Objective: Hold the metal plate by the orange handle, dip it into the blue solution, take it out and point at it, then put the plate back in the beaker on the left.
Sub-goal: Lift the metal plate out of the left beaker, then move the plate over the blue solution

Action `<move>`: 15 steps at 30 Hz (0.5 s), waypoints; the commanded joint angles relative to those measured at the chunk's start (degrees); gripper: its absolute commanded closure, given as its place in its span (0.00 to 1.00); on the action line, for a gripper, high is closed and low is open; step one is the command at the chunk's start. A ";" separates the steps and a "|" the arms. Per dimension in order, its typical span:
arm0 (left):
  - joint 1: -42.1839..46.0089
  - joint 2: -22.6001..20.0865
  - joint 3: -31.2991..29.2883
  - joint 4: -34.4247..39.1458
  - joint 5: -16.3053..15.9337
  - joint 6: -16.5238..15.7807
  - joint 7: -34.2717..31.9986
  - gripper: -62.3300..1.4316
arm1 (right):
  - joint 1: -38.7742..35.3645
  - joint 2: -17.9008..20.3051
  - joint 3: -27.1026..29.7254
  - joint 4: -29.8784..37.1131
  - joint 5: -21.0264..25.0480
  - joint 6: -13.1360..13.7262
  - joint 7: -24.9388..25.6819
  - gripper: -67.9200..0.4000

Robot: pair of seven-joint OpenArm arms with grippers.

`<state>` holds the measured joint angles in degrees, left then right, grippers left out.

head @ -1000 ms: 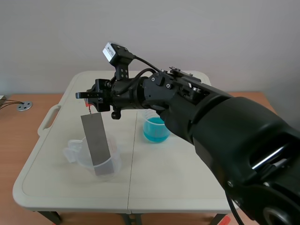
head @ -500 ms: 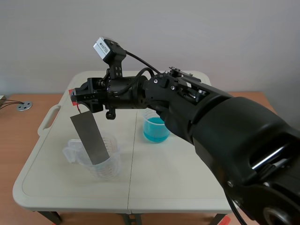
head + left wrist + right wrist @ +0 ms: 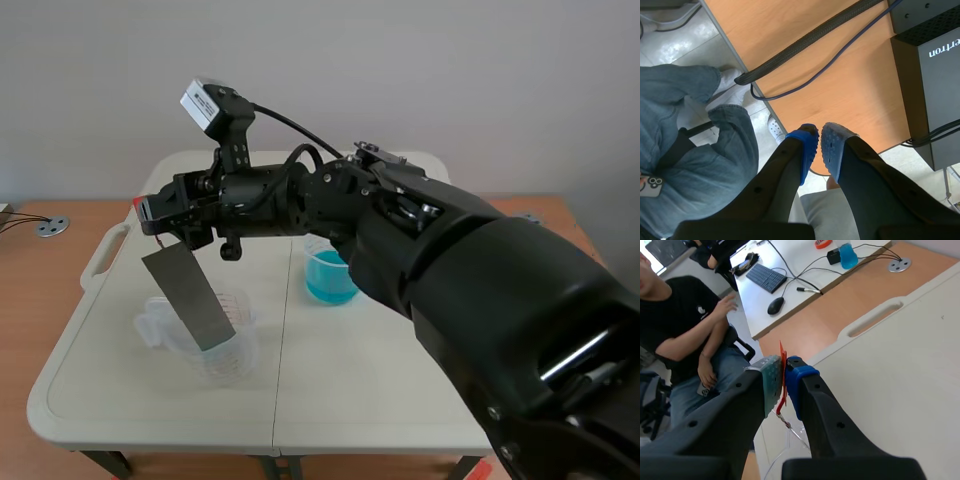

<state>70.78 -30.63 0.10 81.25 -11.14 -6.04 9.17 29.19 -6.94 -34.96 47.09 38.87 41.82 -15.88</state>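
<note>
The grey metal plate (image 3: pixel 190 298) hangs tilted from a small orange handle (image 3: pixel 140 204), with its lower end inside the clear beaker (image 3: pixel 228 352) on the table's left half. My right gripper (image 3: pixel 152 214) reaches in from the right, past the middle, and is shut on the orange handle (image 3: pixel 782 381), which is pressed between its pads (image 3: pixel 771 379). The beaker of blue solution (image 3: pixel 330 276) stands behind the arm near the table's middle. My left gripper (image 3: pixel 819 142) does not show in the scene view. It is shut on nothing and faces an orange desk edge and the floor.
The white folding table (image 3: pixel 360 380) has a handle slot (image 3: pixel 105 250) at its left edge. Beyond that edge sits a person (image 3: pixel 690 325) beside a desk with a keyboard (image 3: pixel 765 277) and a mouse (image 3: pixel 775 305). Cables (image 3: pixel 805 50) and a black box (image 3: pixel 935 75) lie ahead of my left gripper.
My right gripper has moved left and a little up with the handle. The plate tilts more, and its lower end sits higher in the clear beaker.
</note>
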 commanded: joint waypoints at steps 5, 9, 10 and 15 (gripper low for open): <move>0.46 0.13 -0.04 0.81 -0.17 -0.11 -0.35 0.86 | -2.01 -0.50 0.00 7.78 -3.39 0.90 2.03 0.98; 0.46 0.13 -0.04 0.81 -0.17 -0.11 -0.35 0.86 | -3.58 0.61 0.02 12.76 -4.87 0.90 2.45 0.98; 0.46 0.13 -0.04 0.81 -0.17 -0.11 -0.35 0.86 | -3.93 0.94 0.02 14.05 -5.27 0.90 2.51 0.98; 0.46 0.13 -0.04 0.81 -0.17 -0.11 -0.35 0.86 | -5.77 2.45 0.02 20.11 -6.69 0.85 2.56 0.98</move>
<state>70.78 -30.63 0.10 81.25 -11.14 -6.04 9.17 22.74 -4.38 -34.96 66.28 31.70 41.82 -14.35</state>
